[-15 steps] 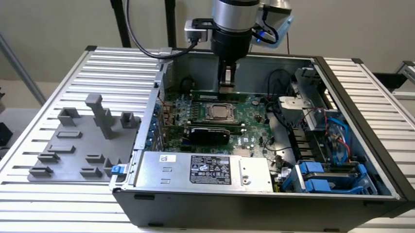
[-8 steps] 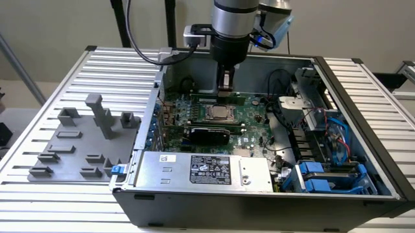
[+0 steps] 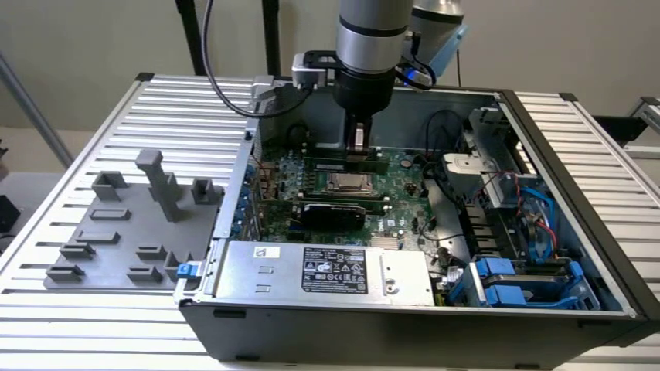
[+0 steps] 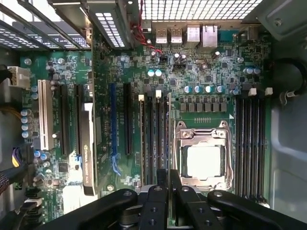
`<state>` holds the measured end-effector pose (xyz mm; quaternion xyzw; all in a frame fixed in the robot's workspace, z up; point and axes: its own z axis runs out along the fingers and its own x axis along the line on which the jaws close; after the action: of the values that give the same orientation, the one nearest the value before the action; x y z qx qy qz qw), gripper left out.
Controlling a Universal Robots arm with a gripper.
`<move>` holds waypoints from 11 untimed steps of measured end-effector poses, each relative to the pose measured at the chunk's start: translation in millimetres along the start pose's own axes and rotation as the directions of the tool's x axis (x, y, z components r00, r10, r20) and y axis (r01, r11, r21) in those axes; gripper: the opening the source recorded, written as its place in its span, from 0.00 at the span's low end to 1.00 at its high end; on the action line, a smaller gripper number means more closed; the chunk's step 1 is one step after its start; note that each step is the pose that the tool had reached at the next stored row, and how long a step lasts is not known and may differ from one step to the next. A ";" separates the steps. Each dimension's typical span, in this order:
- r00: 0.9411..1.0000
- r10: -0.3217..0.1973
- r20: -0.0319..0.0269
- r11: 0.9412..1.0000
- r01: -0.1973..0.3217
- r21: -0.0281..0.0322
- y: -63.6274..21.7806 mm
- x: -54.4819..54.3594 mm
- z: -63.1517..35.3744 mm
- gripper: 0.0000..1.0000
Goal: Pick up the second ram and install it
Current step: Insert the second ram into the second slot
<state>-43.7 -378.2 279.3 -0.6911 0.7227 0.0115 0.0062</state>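
The arm (image 3: 372,27) is a round column of smooth silver-grey metal with a thin dark ring around it and a black cylindrical wrist section below. A pale blue cap sits on the joint behind it, beside a small blue connector. A light grey box with a black frame is fixed to the wrist on the exterior view's left. A black cable loops from that box up past the arm. The tool (image 3: 357,147) is black and narrow. In the wrist view its fingers (image 4: 173,191) are matt black bars, flanked by black linkage arms with round silver-grey screws and pivot pins.
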 end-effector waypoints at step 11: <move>1.000 -0.010 0.006 1.000 0.010 -0.003 -5.4 10.5 16.5 0.00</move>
<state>-38.9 -388.6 262.5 -0.6946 0.7192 0.0145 0.0075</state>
